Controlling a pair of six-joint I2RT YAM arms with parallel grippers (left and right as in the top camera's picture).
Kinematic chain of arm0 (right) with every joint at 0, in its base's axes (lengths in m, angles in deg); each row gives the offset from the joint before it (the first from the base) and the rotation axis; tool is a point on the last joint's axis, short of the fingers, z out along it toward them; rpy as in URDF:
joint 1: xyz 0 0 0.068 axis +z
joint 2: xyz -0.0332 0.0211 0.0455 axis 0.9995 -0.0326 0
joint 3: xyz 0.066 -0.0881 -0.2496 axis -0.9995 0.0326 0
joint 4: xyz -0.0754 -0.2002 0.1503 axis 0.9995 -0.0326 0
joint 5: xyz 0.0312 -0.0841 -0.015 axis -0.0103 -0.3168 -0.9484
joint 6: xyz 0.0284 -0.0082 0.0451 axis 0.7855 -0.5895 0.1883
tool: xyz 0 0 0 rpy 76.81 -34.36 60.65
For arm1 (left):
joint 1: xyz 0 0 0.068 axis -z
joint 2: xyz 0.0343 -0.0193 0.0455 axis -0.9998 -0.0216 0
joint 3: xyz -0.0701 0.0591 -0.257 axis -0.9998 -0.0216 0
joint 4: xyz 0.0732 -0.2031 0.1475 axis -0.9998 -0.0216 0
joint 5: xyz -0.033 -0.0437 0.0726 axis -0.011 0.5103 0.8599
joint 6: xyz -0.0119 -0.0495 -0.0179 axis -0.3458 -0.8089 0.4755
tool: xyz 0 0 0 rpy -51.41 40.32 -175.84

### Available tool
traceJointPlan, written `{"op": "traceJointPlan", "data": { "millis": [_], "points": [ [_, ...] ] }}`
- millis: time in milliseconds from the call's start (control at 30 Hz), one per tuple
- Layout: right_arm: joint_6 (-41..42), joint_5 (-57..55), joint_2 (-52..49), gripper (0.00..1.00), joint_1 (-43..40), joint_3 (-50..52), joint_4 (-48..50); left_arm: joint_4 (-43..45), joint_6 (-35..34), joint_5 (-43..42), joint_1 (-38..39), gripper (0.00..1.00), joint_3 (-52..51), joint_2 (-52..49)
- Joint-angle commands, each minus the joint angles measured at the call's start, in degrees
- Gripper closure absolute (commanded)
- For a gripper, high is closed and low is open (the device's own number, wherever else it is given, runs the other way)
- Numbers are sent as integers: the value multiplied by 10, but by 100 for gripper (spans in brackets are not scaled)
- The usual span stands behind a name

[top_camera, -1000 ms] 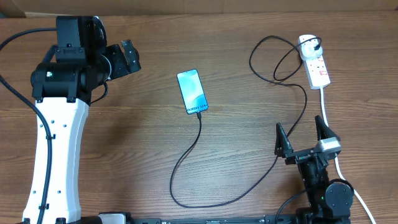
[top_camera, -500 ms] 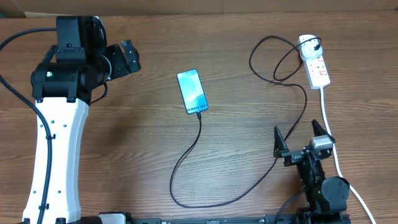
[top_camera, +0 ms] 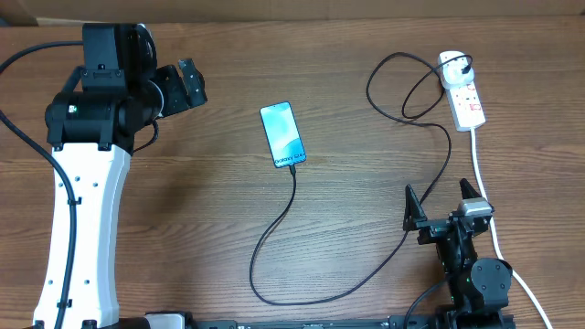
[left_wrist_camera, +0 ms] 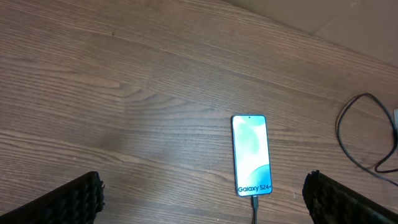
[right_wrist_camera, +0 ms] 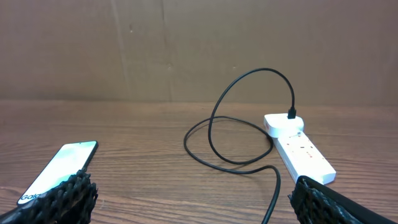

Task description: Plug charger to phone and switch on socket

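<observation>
the left claw [left_wrist_camera: 202, 200] and right claw [top_camera: 438, 195] are hanging wide open, holding nothing. the phone [top_camera: 281, 134] is lying mid-table [top_camera: 183, 210] on brown wood, charger [top_camera: 274, 239] touching its end, socket [top_camera: 467, 102] far right

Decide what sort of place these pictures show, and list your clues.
Probably a robotics lab test bench, not a home. A white robot arm and a smaller black arm sit at a wooden table. A phone, charger and socket are laid out on it, with cardboard behind.
</observation>
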Motion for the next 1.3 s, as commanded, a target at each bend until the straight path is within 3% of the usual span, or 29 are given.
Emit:
{"op": "traceJointPlan", "data": {
  "millis": [0,733,1067,1267],
  "points": [
    [0,-7,6,0,-2,6,3,0,13,6,1,1,0,-2],
    [0,-7,6,0,-2,6,4,0,13,6,1,0,0,-2],
    [0,-7,6,0,-2,6,4,-117,13,19,6,0,-5,20],
    [0,-7,6,0,-2,6,4,-104,15,62,32,1,-75,69]
  ]
}}
